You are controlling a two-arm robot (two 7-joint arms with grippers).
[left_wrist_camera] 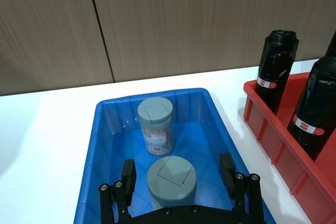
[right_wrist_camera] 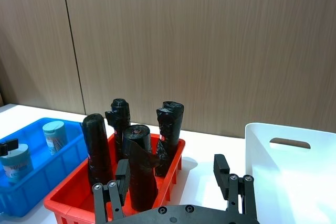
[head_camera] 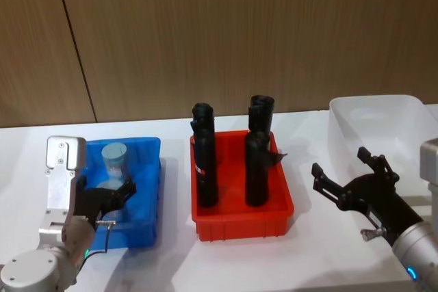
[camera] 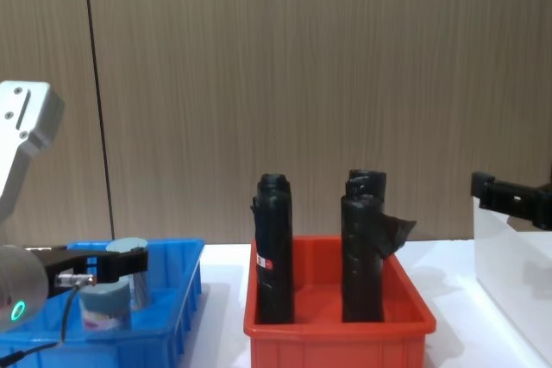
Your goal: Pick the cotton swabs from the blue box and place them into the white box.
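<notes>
Your left gripper sits low in the blue box, jaws apart either side of the near cotton swabs tub. A second tub stands behind; its label is unreadable. Bare tabletop separates the red bin of black rolls from the white box, where your right gripper hovers, jaws apart.

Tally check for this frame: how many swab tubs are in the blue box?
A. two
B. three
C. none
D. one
A: two tubs stand in the blue box. The near tub sits between the fingers of the open left gripper, and the far tub stands beyond it. The right gripper hovers open beside the white box.
</notes>
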